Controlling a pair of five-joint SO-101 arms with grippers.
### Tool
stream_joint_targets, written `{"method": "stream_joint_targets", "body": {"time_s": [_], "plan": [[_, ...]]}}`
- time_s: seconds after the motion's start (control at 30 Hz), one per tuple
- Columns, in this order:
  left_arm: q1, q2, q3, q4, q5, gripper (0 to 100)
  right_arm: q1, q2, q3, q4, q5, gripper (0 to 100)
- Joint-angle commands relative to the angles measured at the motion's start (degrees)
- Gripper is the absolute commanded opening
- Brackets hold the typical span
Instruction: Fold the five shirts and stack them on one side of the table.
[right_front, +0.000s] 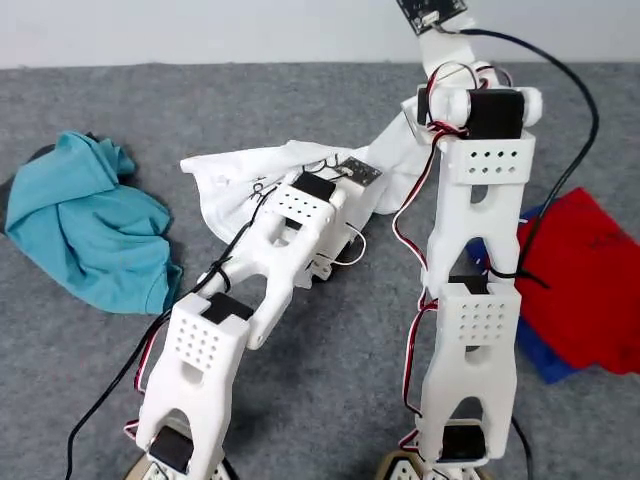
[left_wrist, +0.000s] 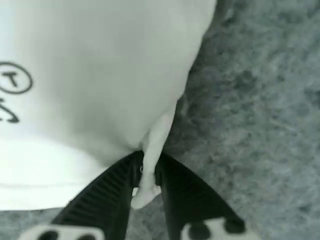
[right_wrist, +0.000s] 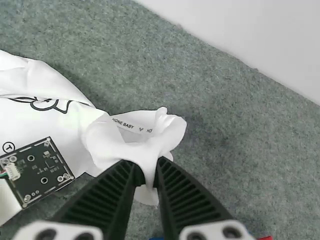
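A white shirt (right_front: 250, 175) with black print lies crumpled mid-table on the grey carpet and is held by both arms. In the left wrist view my left gripper (left_wrist: 146, 175) is shut on a fold of the white shirt (left_wrist: 100, 75) low over the carpet. My right gripper (right_wrist: 146, 176) is shut on the collar edge of the white shirt (right_wrist: 140, 135), lifted above the table; from above the cloth (right_front: 405, 150) rises to the tall right arm. A teal shirt (right_front: 85, 225) lies bunched at the left. A red shirt (right_front: 590, 275) lies on a blue one (right_front: 540, 355) at the right.
A grey carpet (right_front: 330, 390) covers the table, with a pale wall along its far edge. The left arm's camera board (right_wrist: 35, 170) sits just beside the lifted cloth. Black and red cables hang around both arms. Open carpet lies in front between the arm bases.
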Motion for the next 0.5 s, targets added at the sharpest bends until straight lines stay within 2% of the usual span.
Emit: {"method": "stream_joint_targets", "body": {"time_s": [0.0,0.1,0.3,0.47], "plan": [[-3.52,-3.34,-6.02,6.77,-0.70,1,-0.13,-1.10,-0.26,2.33,-0.62,1.0],[-7.82,-8.09,-13.58,12.48,-0.70,1,-0.13,-1.63,-0.79,2.33,-0.53,1.0],[-19.43,-21.98,-15.69,12.13,-0.88,1,-0.13,-8.48,-0.70,2.33,-0.53,1.0],[-25.49,-33.41,-15.69,12.13,-5.54,1,-0.13,-18.24,-0.53,2.33,-0.53,1.0]]}}
